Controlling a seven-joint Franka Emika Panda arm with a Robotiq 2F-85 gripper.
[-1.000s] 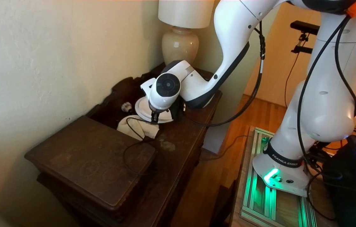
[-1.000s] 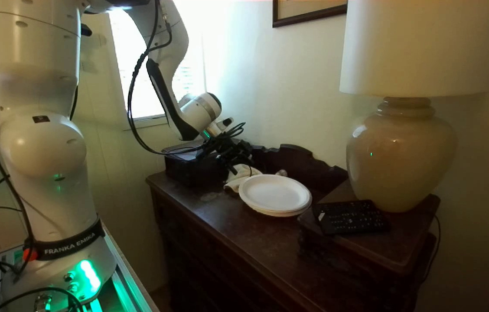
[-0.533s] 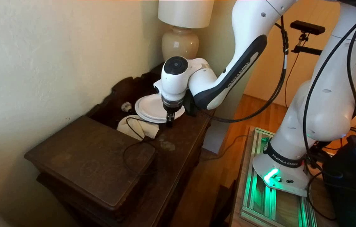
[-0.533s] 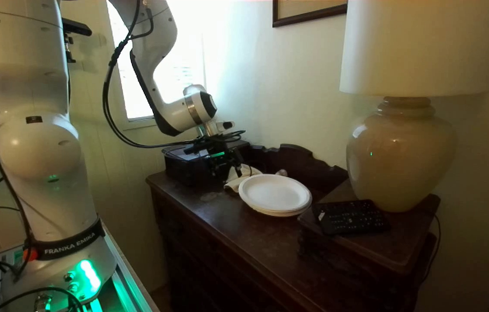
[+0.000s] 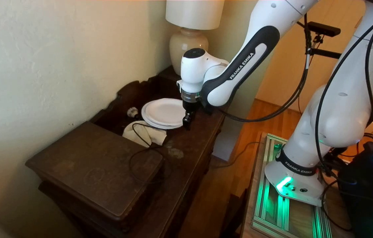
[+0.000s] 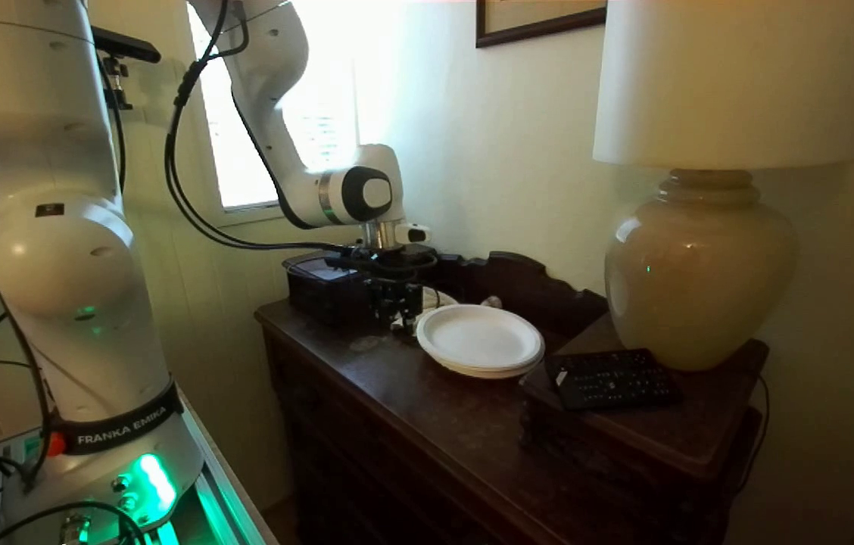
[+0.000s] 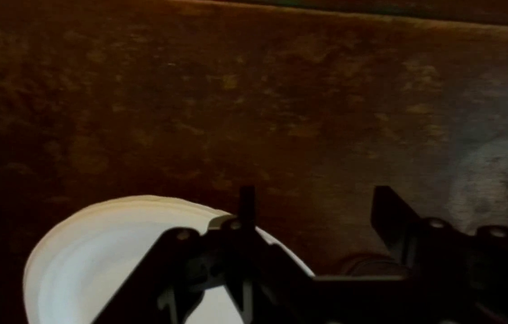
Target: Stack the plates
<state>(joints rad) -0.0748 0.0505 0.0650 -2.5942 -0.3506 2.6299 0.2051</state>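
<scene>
Two white round plates lie one on top of the other on the dark dresser, the upper plate (image 5: 166, 112) slightly offset from the lower plate (image 5: 147, 121). In an exterior view, the upper plate (image 6: 480, 337) covers most of the lower one. In the wrist view, the plates (image 7: 87, 256) show at the lower left, partly hidden by a finger. My gripper (image 7: 312, 191) is open with nothing between its fingers. It points down beside the plates' edge in both exterior views (image 5: 187, 123) (image 6: 400, 322). The left finger overlaps the plate rim in the wrist view; I cannot tell whether they touch.
A cream cloth (image 5: 146, 135) and a small white piece (image 5: 132, 112) lie near the plates. A raised box (image 5: 97, 168) stands at one end of the dresser. A lamp (image 6: 699, 265) and a black keypad-like object (image 6: 612, 378) stand at the other.
My gripper has moved along the plates' edge, away from the cloth, and now points more straight down and sits lower. The plates have not moved.
</scene>
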